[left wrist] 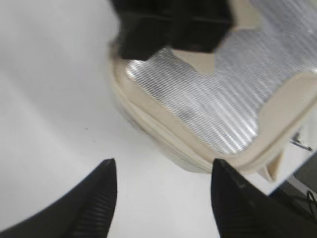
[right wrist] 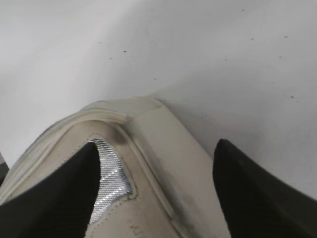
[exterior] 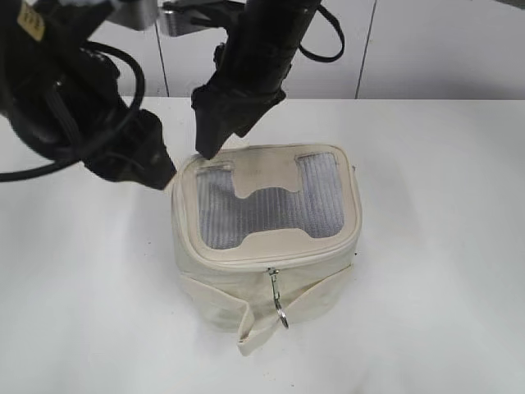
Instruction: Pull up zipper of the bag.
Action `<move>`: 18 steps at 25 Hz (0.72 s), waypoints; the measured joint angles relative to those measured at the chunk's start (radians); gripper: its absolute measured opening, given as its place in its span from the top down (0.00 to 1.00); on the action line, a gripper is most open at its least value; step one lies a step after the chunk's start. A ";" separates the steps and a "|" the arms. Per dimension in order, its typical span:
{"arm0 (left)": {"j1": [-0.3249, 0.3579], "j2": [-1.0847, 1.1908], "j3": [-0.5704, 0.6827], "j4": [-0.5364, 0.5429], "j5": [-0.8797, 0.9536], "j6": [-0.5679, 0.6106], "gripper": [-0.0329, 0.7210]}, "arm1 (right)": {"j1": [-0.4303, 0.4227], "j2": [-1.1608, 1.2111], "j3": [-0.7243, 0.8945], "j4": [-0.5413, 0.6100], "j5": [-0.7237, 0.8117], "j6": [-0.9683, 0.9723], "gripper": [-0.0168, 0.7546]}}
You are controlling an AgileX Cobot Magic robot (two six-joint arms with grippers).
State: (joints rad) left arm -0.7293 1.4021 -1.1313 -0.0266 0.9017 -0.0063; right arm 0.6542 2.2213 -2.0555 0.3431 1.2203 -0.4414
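The cream bag (exterior: 267,246) stands upright on the white table, its grey mesh lid facing up. The zipper (exterior: 238,263) runs round the lid edge. One silver pull with a ring (exterior: 277,297) hangs at the front; a second pull is not visible. My left gripper (exterior: 162,176) is open beside the bag's back left corner, with the table between its fingers (left wrist: 163,166). My right gripper (exterior: 209,146) is open just above the same corner, its fingers straddling the lid edge (right wrist: 157,146). Neither gripper holds anything.
The white table (exterior: 443,205) spreads round the bag. A flat cream strap (exterior: 254,324) hangs folded at the bag's front. A pale wall rises behind the table. The right arm's dark body (left wrist: 173,25) shows at the top of the left wrist view.
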 joint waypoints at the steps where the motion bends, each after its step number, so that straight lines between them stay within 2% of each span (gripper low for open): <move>1: 0.032 0.000 0.000 0.001 -0.018 0.006 0.34 | 0.000 -0.006 -0.008 -0.020 0.000 0.009 0.26; 5: 0.130 0.013 0.000 -0.002 -0.091 0.057 0.33 | -0.013 -0.038 -0.030 -0.072 0.000 0.042 0.25; 8: 0.169 0.051 -0.001 -0.049 -0.140 0.129 0.32 | -0.039 -0.055 -0.031 -0.083 0.000 0.078 0.24; 13: 0.178 0.153 -0.042 -0.125 -0.192 0.213 0.32 | -0.123 -0.080 -0.005 -0.087 0.000 0.130 0.24; 18: 0.178 0.256 -0.180 -0.155 -0.209 0.265 0.32 | -0.240 -0.144 0.107 -0.063 0.000 0.143 0.24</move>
State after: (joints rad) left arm -0.5518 1.6578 -1.3110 -0.1815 0.6927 0.2583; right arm 0.4144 2.0768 -1.9485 0.2804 1.2200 -0.2981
